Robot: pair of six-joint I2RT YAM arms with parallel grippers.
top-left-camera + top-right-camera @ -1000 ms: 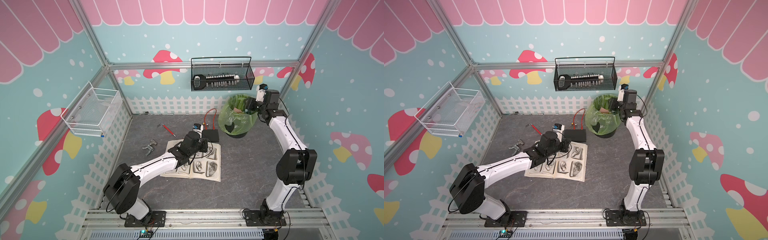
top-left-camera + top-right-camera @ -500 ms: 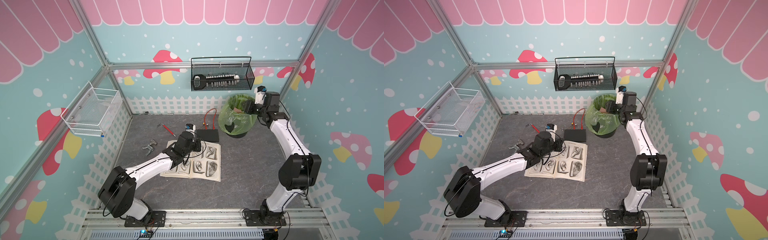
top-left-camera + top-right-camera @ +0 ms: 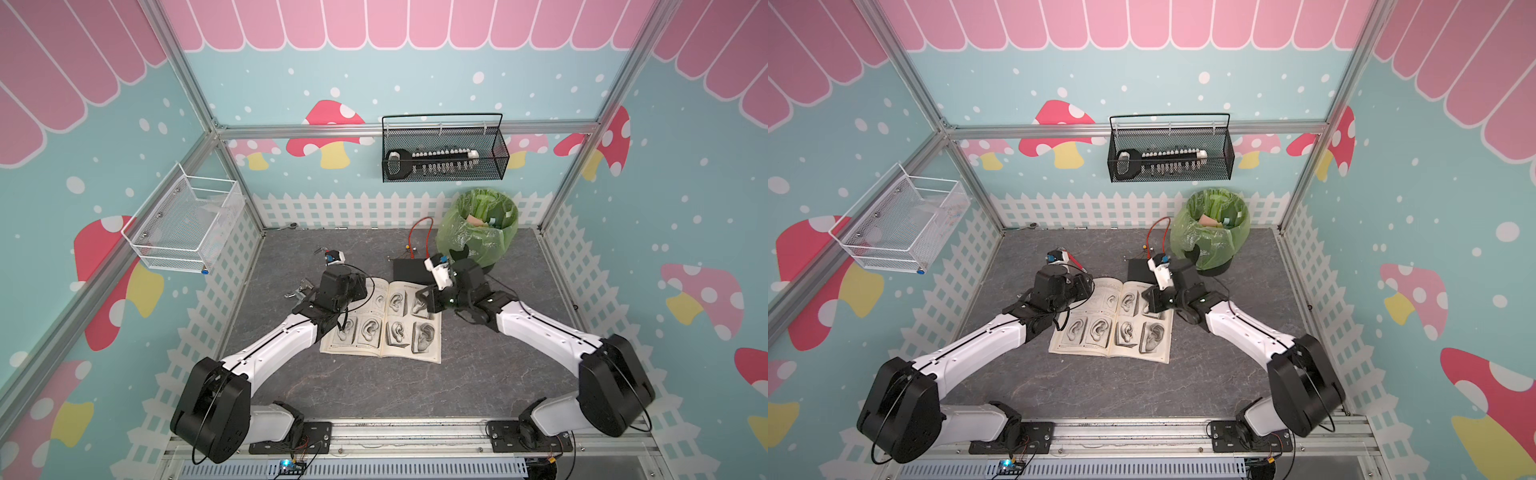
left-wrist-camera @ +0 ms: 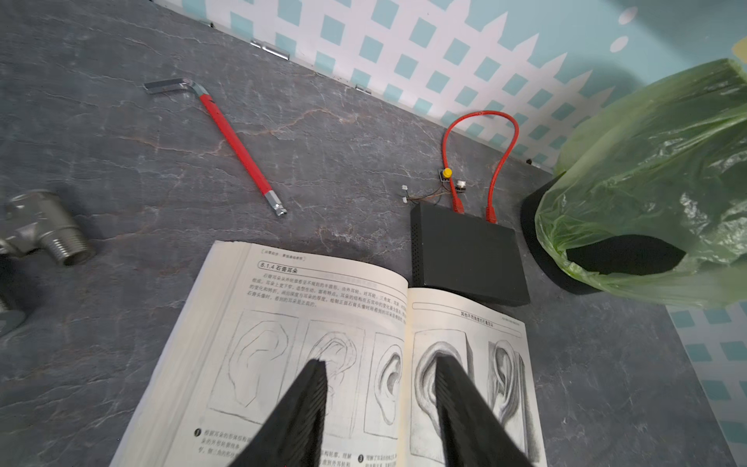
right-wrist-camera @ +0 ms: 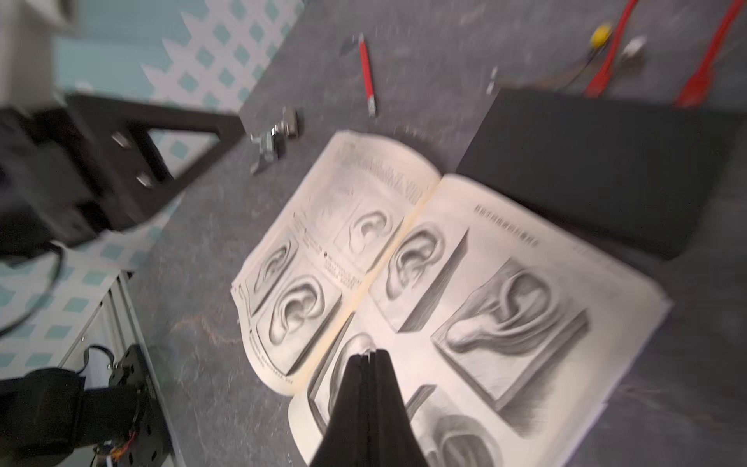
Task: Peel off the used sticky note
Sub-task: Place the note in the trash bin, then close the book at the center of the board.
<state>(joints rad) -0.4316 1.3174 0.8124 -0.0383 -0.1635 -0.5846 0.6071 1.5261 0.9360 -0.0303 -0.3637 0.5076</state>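
Observation:
An open book of ear drawings lies flat mid-table, also in the left wrist view and the right wrist view. No sticky note shows on its pages; it is out of view, though a peach scrap lies in the bin. My left gripper hovers open over the left page with nothing between its fingers; in a top view it is at the book's upper left corner. My right gripper is shut and empty, well above the right page.
A black box with a red cable sits just behind the book. A green-bagged bin stands at the back right. A red-handled wrench and a metal fitting lie left of the book. Wire baskets hang on the walls.
My right arm has swung from above the bin down to above the book's right page, and its jaws have shut. My left gripper has drawn back to the left and opened.

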